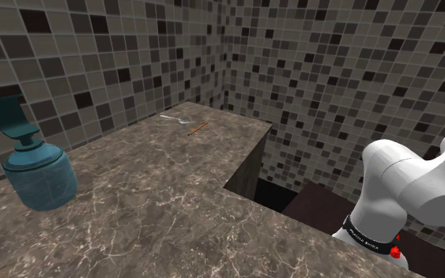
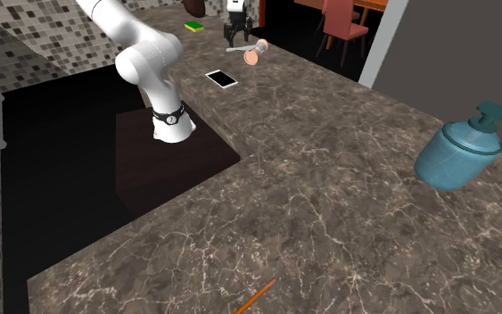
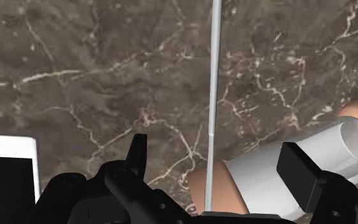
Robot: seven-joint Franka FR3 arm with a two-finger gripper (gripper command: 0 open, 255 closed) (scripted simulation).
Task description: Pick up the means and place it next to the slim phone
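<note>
— Where is the gripper (image 2: 237, 40)?

— In the second exterior view it hangs fingers-down over the far end of the worktop (image 2: 347, 169). The arm (image 2: 146, 55) rises from its stand (image 2: 164, 169), bends and runs out past the picture's top. Just under the gripper is the tool (image 2: 251, 52), with a grey handle and a peach head, near the phone (image 2: 222, 78). A green sponge (image 2: 193, 26) lies beyond.

— Is it held?

— No. In the wrist view the gripper (image 3: 215, 145) is spread wide. The thin handle of the tool (image 3: 257, 175) runs between the fingers and touches neither. Its pale barrel passes by one finger, and the phone (image 3: 6, 172) sits out past the other.

— And the shoulder view?

— The arm's (image 1: 406, 185) lower links, bent. It adds a teal bottle (image 1: 39, 170), a spoon (image 1: 177, 118) and an orange stick (image 1: 199, 126) on the worktop (image 1: 149, 205).
</note>
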